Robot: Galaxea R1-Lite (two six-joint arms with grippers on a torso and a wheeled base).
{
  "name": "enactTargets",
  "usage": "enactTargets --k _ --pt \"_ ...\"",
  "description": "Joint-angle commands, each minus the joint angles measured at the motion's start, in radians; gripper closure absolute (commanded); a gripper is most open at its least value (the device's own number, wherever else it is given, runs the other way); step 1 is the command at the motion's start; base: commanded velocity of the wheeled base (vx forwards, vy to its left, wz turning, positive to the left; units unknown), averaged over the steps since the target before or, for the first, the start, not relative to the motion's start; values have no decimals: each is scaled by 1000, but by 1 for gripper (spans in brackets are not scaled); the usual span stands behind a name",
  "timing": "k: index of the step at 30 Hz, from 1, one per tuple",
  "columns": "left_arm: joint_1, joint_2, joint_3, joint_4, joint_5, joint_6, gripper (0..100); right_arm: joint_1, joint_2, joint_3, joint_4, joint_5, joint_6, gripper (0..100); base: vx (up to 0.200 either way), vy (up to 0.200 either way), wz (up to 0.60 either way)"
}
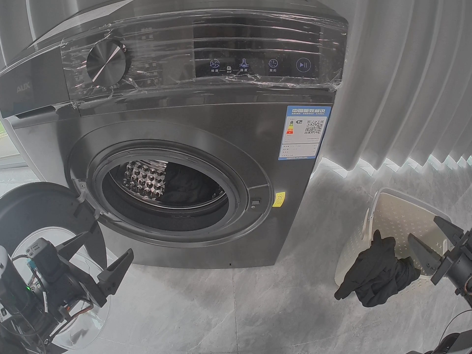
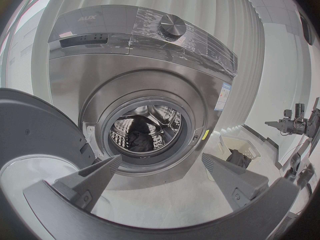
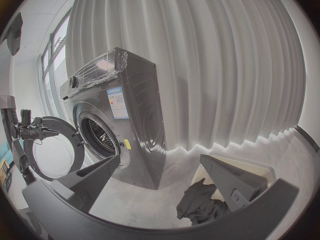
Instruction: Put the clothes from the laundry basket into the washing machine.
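Note:
The grey washing machine point(image 1: 196, 124) stands with its round door point(image 1: 34, 212) swung open to the left. Inside the drum point(image 1: 147, 178) lies a dark garment point(image 1: 189, 185), also seen in the left wrist view point(image 2: 140, 140). On the floor to the right, a white laundry basket point(image 1: 393, 217) has black clothes point(image 1: 378, 274) draped over its near rim. My left gripper point(image 1: 105, 247) hangs open and empty in front of the open door, below and left of the drum. My right gripper point(image 1: 424, 229) is open and empty just above the basket, right of the black clothes point(image 3: 200, 202).
Pleated white curtains point(image 1: 408, 74) hang behind and to the right of the machine. The grey tiled floor point(image 1: 246, 306) lies bare between the machine and the basket. The open door takes up the space around my left arm.

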Motion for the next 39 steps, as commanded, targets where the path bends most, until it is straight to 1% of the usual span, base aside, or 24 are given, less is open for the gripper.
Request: enactTargets --k 1,2,3,4,5,6,9,13,18,21,23,24,25,26,28,30,33,35,38,39 --pt "0 -190 21 130 -9 0 0 -85 -313 17 201 18 -10 0 0 0 0" --pt "-2 -213 21 158 -11 0 0 -85 -353 17 244 23 -12 0 0 0 0" --pt "-2 -219 21 167 -13 0 0 -87 -366 17 259 24 -12 0 0 0 0" --pt "1 -247 21 224 -14 6 0 -87 -449 17 348 27 -15 0 0 0 0" --pt "0 -250 21 231 -14 8 0 -87 -460 17 362 27 -15 0 0 0 0" --pt "1 -267 21 271 -13 8 0 -85 -523 17 428 27 -16 0 0 0 0" --pt "1 -305 21 317 -11 5 0 -85 -593 17 501 27 -16 0 0 -133 0" --pt "7 -349 21 337 -9 8 0 -90 -632 17 518 27 -16 0 0 -200 0" --pt "64 -438 21 377 -11 3 0 -123 -659 16 515 27 -18 0 0 -200 0" --pt "109 -526 21 448 -13 6 0 -127 -678 17 515 27 -18 0 0 0 0" --pt "109 -526 21 448 -13 6 0 -127 -678 17 515 27 -18 0 0 0 0" --pt "167 -641 21 526 -34 6 0 -128 -710 17 521 27 -19 0 0 0 0" --pt "167 -641 21 526 -34 6 0 -128 -710 17 521 27 -19 0 0 0 0" --pt "205 -721 21 598 -80 8 0 -143 -733 17 530 27 -21 0 0 0 0" --pt "239 -782 21 650 -103 8 0 -165 -758 17 541 27 -36 0 0 -100 0" --pt "274 -830 21 698 -112 8 0 -179 -796 17 569 29 -53 0 0 -200 0" --pt "287 -865 21 731 -121 8 0 -180 -827 17 601 29 -58 0 0 -200 0" --pt "303 -909 21 767 -137 3 0 -186 -885 17 664 29 -59 0 0 -200 0" --pt "337 -931 21 787 -144 3 0 -189 -889 17 678 26 -58 0 0 -133 0" --pt "360 -952 21 797 -160 6 0 -191 -889 17 675 23 -59 0 0 0 0"
